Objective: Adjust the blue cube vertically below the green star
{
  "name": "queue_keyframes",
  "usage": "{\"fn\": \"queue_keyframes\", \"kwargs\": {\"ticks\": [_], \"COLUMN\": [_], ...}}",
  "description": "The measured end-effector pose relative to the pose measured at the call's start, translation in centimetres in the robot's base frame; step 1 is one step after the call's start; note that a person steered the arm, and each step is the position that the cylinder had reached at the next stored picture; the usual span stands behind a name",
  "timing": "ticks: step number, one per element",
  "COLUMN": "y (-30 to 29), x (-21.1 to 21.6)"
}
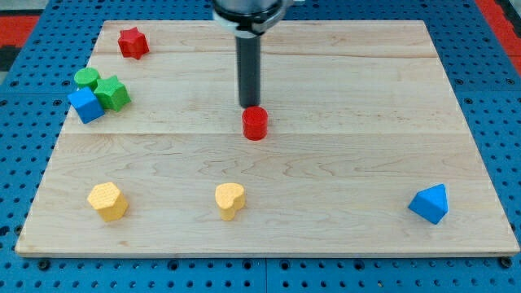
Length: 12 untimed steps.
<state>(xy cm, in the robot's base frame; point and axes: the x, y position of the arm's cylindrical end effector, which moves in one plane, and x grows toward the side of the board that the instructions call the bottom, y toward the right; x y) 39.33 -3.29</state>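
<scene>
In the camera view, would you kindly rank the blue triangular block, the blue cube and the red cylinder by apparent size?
1. Blue triangular block, though it lies nearest the view's bottom, which may flatter it.
2. Blue cube.
3. Red cylinder, close to the cube in size.

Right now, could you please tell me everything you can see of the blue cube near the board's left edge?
The blue cube is a small, solid-looking block of plain matte blue, with three faces showing and one corner turned towards the view's bottom. It sits flat on the wooden board at the view's left edge. Its upper right side meets the green star; the green cylinder stands just above it. My tip is far off to the view's right.
</scene>
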Motion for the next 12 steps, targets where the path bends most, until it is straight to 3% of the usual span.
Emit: {"fn": "queue_keyframes", "kwargs": {"ticks": [3,4,5,6,8,10,12], "y": [-17.2,-26.4,-27.2,-27.2,-23.9,-20.2,-20.1], "x": [11.9,9.1,3.5,3.5,-1.8,-0.7,1.3]}}
